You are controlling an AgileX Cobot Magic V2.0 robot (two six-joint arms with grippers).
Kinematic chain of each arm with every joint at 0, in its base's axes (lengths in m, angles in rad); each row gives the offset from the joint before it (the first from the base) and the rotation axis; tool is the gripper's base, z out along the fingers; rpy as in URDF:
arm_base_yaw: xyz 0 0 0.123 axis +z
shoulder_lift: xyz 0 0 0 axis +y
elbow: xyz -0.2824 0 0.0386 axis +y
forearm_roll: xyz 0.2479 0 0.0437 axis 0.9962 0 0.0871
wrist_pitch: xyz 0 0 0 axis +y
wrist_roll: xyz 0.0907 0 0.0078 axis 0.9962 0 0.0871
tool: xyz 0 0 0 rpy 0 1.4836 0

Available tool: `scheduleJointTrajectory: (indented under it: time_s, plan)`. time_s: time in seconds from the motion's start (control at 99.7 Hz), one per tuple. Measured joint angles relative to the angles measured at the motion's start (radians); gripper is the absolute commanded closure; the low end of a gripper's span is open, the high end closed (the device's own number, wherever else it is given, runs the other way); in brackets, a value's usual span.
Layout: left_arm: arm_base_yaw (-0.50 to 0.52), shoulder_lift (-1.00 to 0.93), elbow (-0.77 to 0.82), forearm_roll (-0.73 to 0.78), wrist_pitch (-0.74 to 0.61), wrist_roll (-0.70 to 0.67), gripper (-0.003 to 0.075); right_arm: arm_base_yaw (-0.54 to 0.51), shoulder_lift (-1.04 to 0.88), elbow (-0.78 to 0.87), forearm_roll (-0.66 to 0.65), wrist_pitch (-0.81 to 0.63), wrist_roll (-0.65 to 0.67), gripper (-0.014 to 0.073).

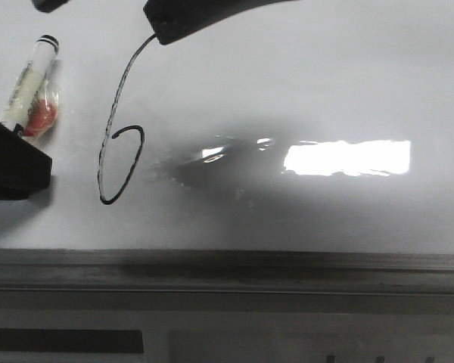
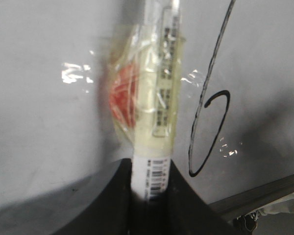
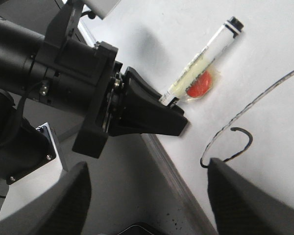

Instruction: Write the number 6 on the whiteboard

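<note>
The number 6 (image 1: pixel 119 155) is a black marker stroke with a long slanted stem and a small loop on the whiteboard (image 1: pixel 325 76). It also shows in the left wrist view (image 2: pixel 208 122) and the right wrist view (image 3: pixel 235 147). My left gripper (image 1: pixel 11 151) is shut on the front part of a white marker (image 1: pixel 32 79) that has a black cap, yellowish tape and a red lump stuck to it. The marker's rear end points away from the fingers, to the left of the 6. My right gripper (image 3: pixel 152 200) is open and empty above the board's near edge. One of its fingers (image 1: pixel 189 19) overlaps the top of the 6's stem.
The board's grey metal edge strip (image 1: pixel 227 265) runs across the front, with a dark table surface (image 3: pixel 137 186) below it. A bright glare patch (image 1: pixel 348 157) lies on the board to the right of the 6. The left arm's black body (image 3: pixel 63 73) sits beside the board's edge.
</note>
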Motion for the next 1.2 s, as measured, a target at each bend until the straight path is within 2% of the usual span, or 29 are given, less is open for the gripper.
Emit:
scheduleJointTrajectory:
  time_s: [0.16, 0.211, 0.281, 0.361, 0.461, 0.762, 1.113, 1.204]
  plan:
    - [0.000, 0.000, 0.000, -0.005, -0.003, 0.000, 0.0734, 0.000, 0.000, 0.000, 0.000, 0.003, 0.000, 0.0147]
    - [0.000, 0.000, 0.000, -0.012, -0.003, 0.000, 0.0695, 0.000, 0.000, 0.000, 0.000, 0.003, 0.000, 0.0147]
    - [0.000, 0.000, 0.000, -0.018, -0.004, 0.000, 0.0582, 0.000, 0.000, 0.000, 0.000, 0.004, 0.000, 0.0147]
    - [0.000, 0.002, 0.000, -0.032, -0.004, 0.000, 0.0408, 0.000, 0.000, 0.000, 0.000, 0.006, 0.000, 0.0147]
    - [0.000, 0.002, -0.003, -0.050, -0.004, 0.000, 0.0323, 0.000, 0.000, 0.000, 0.000, 0.008, 0.000, 0.0147]
    - [-0.003, -0.014, -0.010, -0.059, -0.004, 0.000, 0.0322, 0.000, 0.000, 0.000, 0.000, 0.008, 0.000, 0.0147]
    - [0.000, -0.143, -0.004, 0.001, 0.005, 0.000, 0.0324, 0.000, -0.018, 0.000, 0.000, 0.008, 0.000, 0.0148]
    - [0.000, -0.182, -0.004, 0.015, 0.032, 0.000, 0.0358, 0.000, -0.026, 0.000, 0.000, 0.008, 0.000, 0.0205]
